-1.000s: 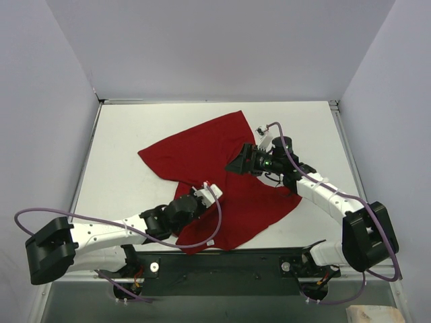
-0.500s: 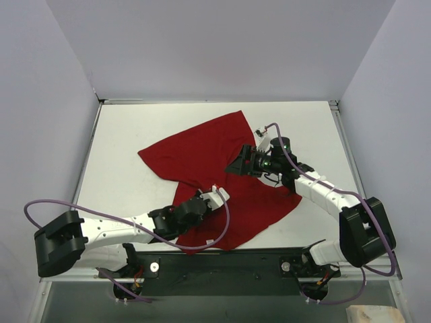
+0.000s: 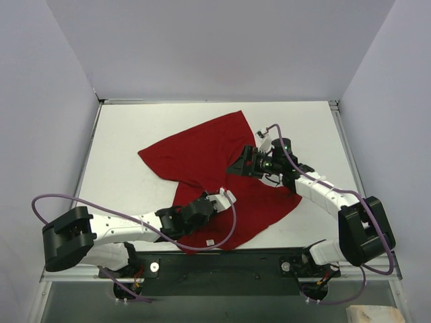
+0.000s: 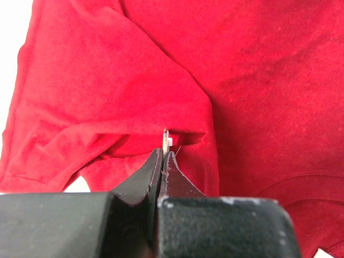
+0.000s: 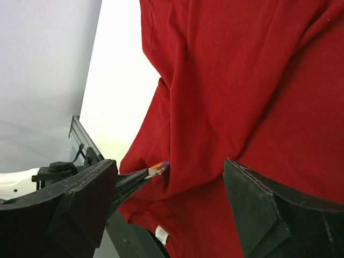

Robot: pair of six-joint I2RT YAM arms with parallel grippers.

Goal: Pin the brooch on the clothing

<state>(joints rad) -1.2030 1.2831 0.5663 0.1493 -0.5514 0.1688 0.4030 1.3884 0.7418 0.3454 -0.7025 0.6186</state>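
Observation:
The clothing, a deep-red T-shirt (image 3: 202,151), lies rumpled across the middle of the white table. My left gripper (image 3: 219,200) is low over its near part. In the left wrist view (image 4: 163,153) it is shut on the brooch (image 4: 166,141), seen edge-on at a fold of the shirt (image 4: 258,80). In the right wrist view the brooch (image 5: 159,169) shows orange and blue at the left fingertips (image 5: 134,180), touching the red fabric (image 5: 226,80). My right gripper (image 3: 241,163) is open and empty above the shirt's right part, its jaws wide apart (image 5: 172,209).
A small white label (image 3: 210,242) lies at the shirt's near edge and shows in the right wrist view (image 5: 161,235). Bare white table (image 3: 135,128) surrounds the shirt. Grey walls close in the left, back and right sides. A black rail (image 3: 222,259) runs along the near edge.
My left arm has reached to the right along the shirt's near part, carrying the brooch towards the fold. My right gripper has stayed almost in place, still open.

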